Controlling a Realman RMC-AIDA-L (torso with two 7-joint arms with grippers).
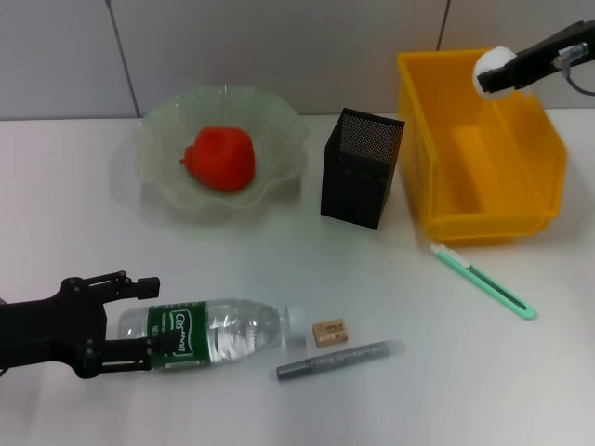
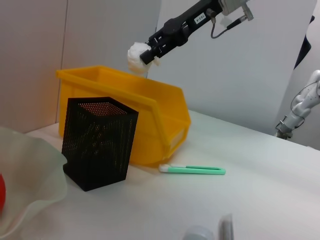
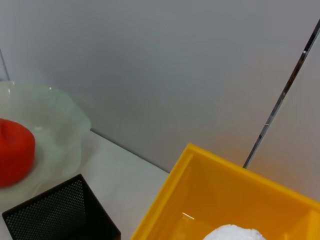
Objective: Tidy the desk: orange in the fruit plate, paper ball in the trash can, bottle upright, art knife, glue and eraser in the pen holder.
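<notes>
One orange [image 1: 220,158] in fruit plate [image 1: 163,190]; trash can [image 1: 544,177], pen holder [image 1: 361,169] hold nothing.

The one piece of lettering large enough to attempt is on the bottle [image 1: 209,333], which lies on its side near the front of the desk: its dark green label [image 1: 179,334] carries a white logo in a rounded frame, which appears to read "C'estbon", though the letters are small and not fully clear. The eraser [image 1: 329,332] beside the bottle's cap shows faint printed marks that cannot be read. In the left wrist view, a small white tag [image 2: 199,18] on the right arm bears dark print too small to make out. No other text, number or sign is legible.
</notes>
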